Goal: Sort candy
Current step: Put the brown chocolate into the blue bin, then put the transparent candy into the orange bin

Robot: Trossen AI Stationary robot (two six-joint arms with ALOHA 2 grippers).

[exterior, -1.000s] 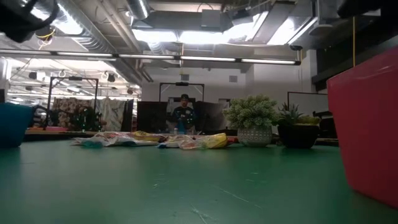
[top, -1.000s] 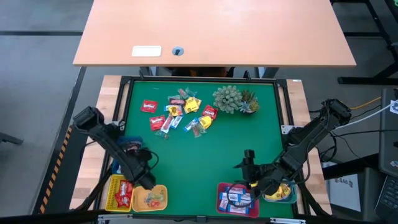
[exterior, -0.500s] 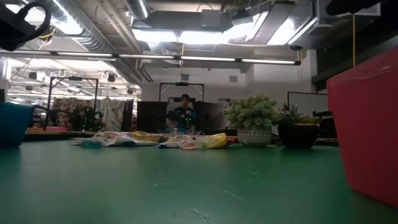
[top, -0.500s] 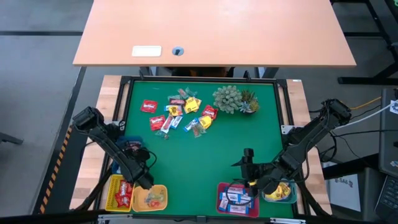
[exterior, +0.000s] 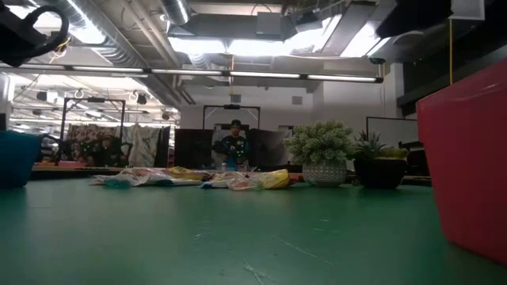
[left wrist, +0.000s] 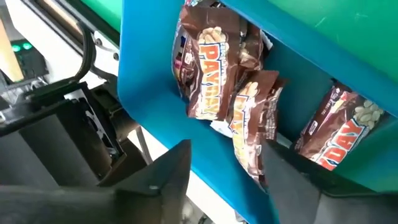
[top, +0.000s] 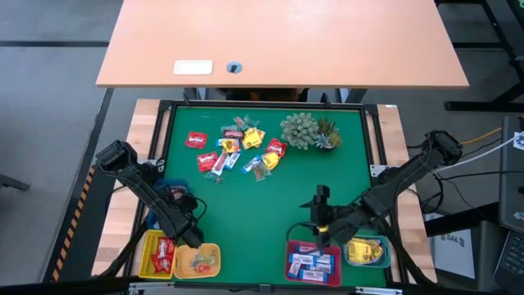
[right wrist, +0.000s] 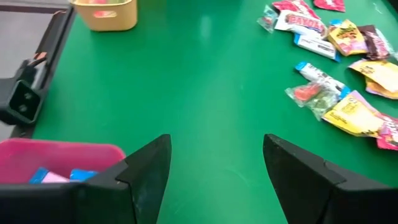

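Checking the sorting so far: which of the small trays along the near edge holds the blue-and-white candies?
The pink tray, second from the right in the high view, just below the right gripper; the yellow, tan and teal trays hold other candy.

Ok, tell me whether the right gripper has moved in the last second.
Yes. In the high view the right gripper has drawn back from over the pink tray, toward the candy pile, and now sits above the tray's far edge.
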